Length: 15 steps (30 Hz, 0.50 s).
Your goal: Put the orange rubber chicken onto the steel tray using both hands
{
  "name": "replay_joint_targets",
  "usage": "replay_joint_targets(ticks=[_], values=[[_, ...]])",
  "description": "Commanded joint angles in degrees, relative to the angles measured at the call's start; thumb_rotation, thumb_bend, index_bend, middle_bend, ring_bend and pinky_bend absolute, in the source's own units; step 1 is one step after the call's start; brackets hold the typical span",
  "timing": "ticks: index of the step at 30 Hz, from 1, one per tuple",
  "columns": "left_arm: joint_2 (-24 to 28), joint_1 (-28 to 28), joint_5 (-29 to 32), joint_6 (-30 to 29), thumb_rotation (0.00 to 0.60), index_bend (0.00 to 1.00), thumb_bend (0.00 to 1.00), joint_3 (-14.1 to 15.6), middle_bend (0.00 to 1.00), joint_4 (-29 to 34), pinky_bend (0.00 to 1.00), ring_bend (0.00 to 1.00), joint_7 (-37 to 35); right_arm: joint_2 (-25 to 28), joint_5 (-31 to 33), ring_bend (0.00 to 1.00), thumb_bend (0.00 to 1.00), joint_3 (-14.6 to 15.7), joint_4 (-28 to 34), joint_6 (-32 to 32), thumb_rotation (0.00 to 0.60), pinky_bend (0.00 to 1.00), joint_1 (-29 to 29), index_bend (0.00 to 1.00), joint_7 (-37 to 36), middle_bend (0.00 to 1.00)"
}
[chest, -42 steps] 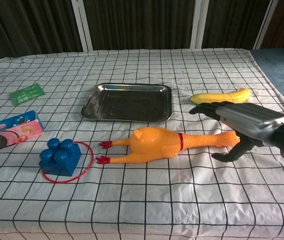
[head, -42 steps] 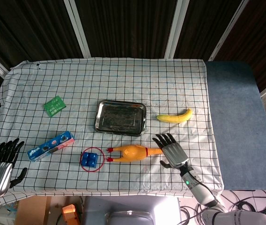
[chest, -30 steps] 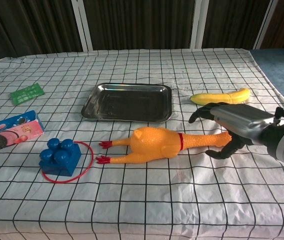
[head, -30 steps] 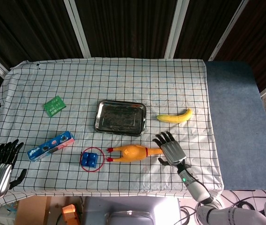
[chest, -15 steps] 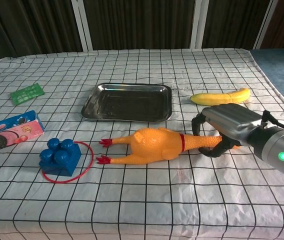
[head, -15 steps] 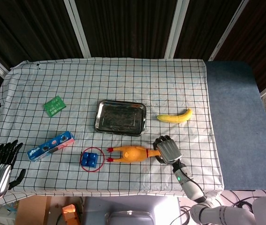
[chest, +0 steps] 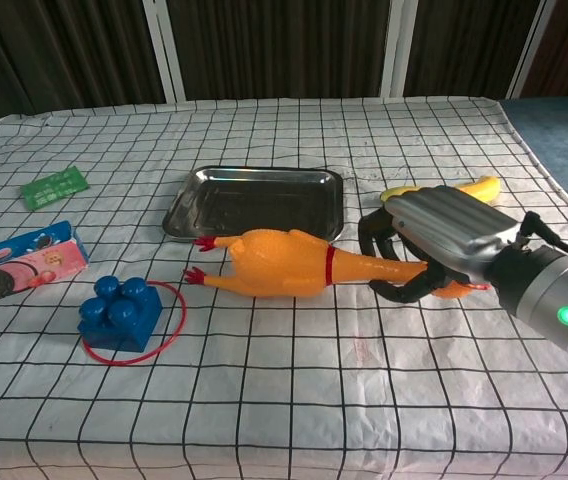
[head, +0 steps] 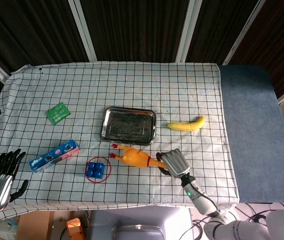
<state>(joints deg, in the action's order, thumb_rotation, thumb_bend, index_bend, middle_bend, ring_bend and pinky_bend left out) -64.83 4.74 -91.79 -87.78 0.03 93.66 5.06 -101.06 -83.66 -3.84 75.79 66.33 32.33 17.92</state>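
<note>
The orange rubber chicken (head: 133, 157) (chest: 276, 264) hangs lifted just above the cloth, its red feet pointing left toward the near edge of the steel tray (head: 110, 131) (chest: 184, 213). My right hand (head: 174, 162) (chest: 434, 237) grips the chicken's neck and head end, fingers curled around it. The tray lies bare in the middle of the table, just beyond the chicken. My left hand (head: 2, 175) hangs off the table's near left corner, fingers apart and holding nothing; the chest view does not show it.
A banana (head: 186, 124) (chest: 479, 186) lies right of the tray, partly behind my right hand in the chest view. A blue block (head: 96, 169) (chest: 119, 311) sits inside a red ring (chest: 172, 320). A cookie box (head: 54, 155) and a green packet (head: 58, 112) lie at left.
My right hand closed around the chicken's neck, then lifted it and carried it left toward the tray. The left hand stayed put.
</note>
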Motion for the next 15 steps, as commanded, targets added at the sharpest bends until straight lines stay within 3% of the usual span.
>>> replay_joint_targets(ticks=[1,8,11,15], values=[[0.09,0.19,-0.78,0.02,0.600,0.00,0.38,0.26,0.03,-0.33,0.00,0.00,-0.99,3.02,-4.08,0.82,0.64,1.04,2.41,2.02,0.600,0.90,0.46,0.94,-3.15,0.76],[-0.27,2.47,-7.09,-0.30,0.600,0.00,0.38,1.45,0.02,-2.77,0.00,0.00,-9.90,10.10,-10.33,0.82,0.65,1.05,10.39,5.08,0.600,0.89,1.36,0.95,-5.94,0.76],[-0.10,4.31,-10.37,-0.11,0.600,0.00,0.36,2.03,0.00,-3.02,0.01,0.00,-14.75,11.89,-9.93,0.82,0.65,-0.61,13.98,3.64,0.600,0.89,2.64,0.95,-3.92,0.76],[1.12,6.85,-13.85,1.60,0.600,0.00,0.29,2.75,0.00,-0.02,0.01,0.00,-16.06,12.39,-6.50,0.82,0.65,-4.20,18.19,-0.20,0.600,0.89,5.21,0.95,-0.79,0.76]])
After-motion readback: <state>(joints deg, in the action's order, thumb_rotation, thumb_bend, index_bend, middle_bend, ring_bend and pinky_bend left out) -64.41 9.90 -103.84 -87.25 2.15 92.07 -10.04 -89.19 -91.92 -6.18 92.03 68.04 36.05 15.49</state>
